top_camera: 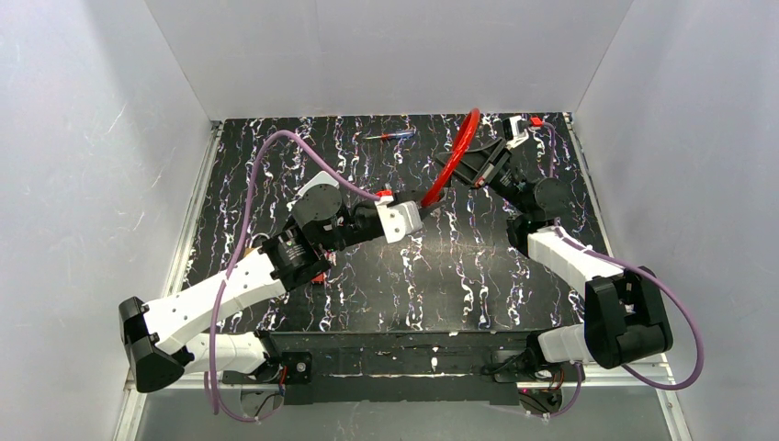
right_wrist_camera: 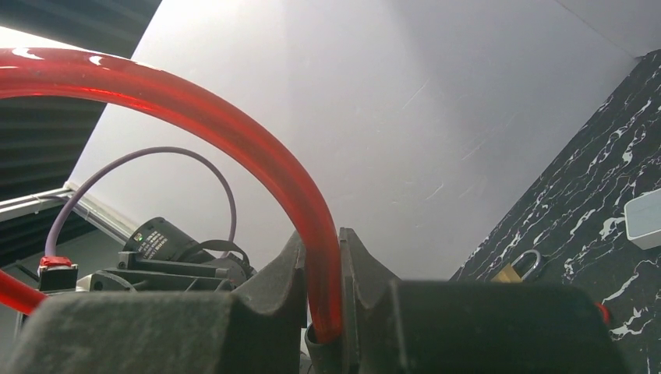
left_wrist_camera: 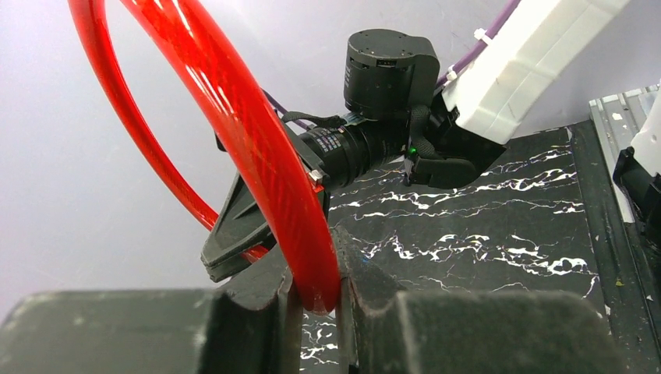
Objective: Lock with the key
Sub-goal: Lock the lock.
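A red cable loop (top_camera: 462,147) hangs in the air between both arms, above the back middle of the table. My left gripper (top_camera: 424,204) is shut on its lower end; in the left wrist view the cable (left_wrist_camera: 249,132) is pinched between the jaws (left_wrist_camera: 318,300). My right gripper (top_camera: 457,165) is shut on the cable higher up, and the right wrist view shows the cable (right_wrist_camera: 234,132) clamped in its jaws (right_wrist_camera: 323,312). A small brass padlock (right_wrist_camera: 517,269) lies on the table. A slim blue-handled screwdriver lies near the back wall.
The black marbled table (top_camera: 459,285) is enclosed by white walls on three sides. Purple cables arc over both arms (top_camera: 276,147). A white block (right_wrist_camera: 643,218) shows at the right edge of the right wrist view.
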